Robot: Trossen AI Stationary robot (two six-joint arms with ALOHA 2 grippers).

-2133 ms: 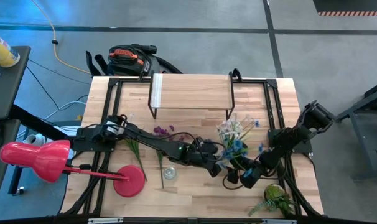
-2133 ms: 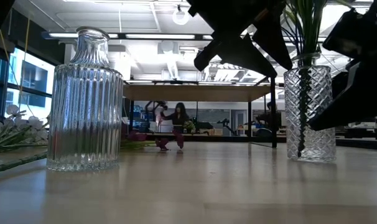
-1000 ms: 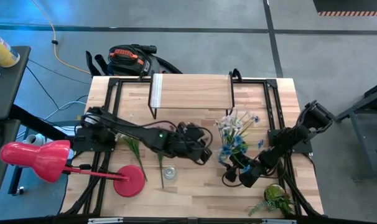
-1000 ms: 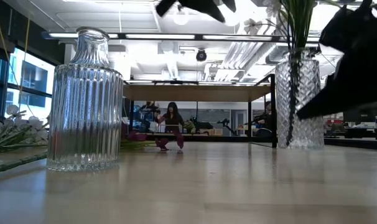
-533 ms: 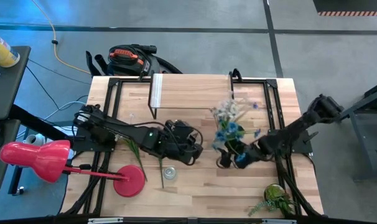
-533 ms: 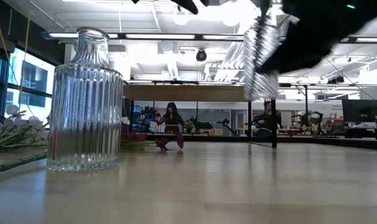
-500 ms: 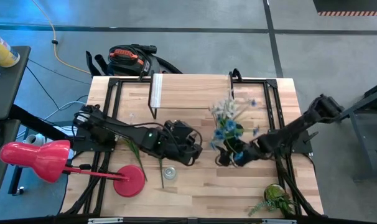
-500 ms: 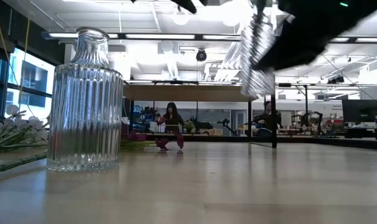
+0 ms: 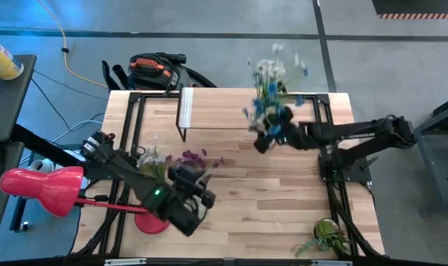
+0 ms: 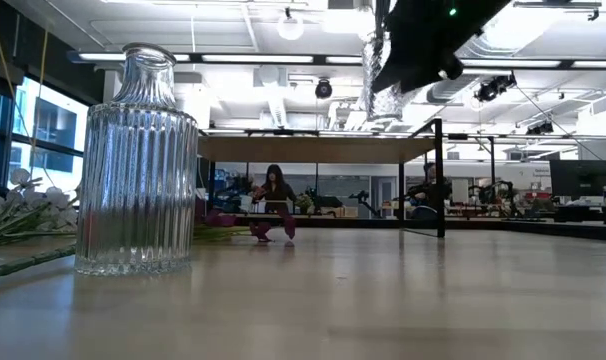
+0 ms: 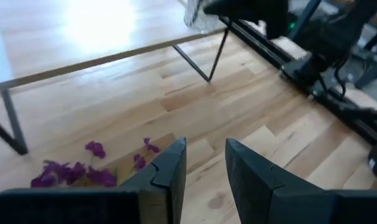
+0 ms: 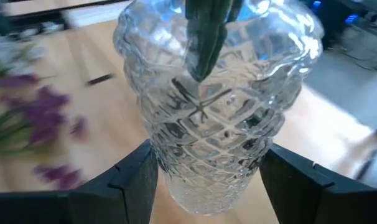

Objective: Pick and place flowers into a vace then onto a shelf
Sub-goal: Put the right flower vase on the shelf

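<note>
right gripper (image 12: 207, 180): fingers clamped on either side of the cut-glass vase (image 12: 213, 106), low on its body. Low grip keeps the neck and stems clear.
vase: in the air, tilted, at the right end of the shelf (image 9: 228, 108), roughly over its right edge in the high view. Low view shows the vase (image 10: 383, 60) well above the shelf plank, not set down.
flowers in vase (image 9: 272, 81): blue and white bunch, blossoms leaning out past the table's far edge. The lean comes with the tilt, so I'd level the vase before release.
left gripper (image 11: 204, 165): fingers slightly apart, holding nothing. Raised over the table's near-left area, next to the red lamp base (image 9: 154, 218). Out of the right arm's path, which is likely the point.
loose flowers: purple stems (image 9: 194, 157) and pale stems (image 9: 154, 159) lying flat on the table in front of the shelf. Not vased.
second vase: ribbed glass bottle (image 10: 138, 160), upright on the table, nothing in it. Probably for the loose stems.
step: judging by pose, mid-carry to the shelf. First vase nearly placed, rest of the task open.
risk: vase base may catch the plank edge on descent; glass could slip in the grip.
next: centre over the plank, upright it, lower, then open.
</note>
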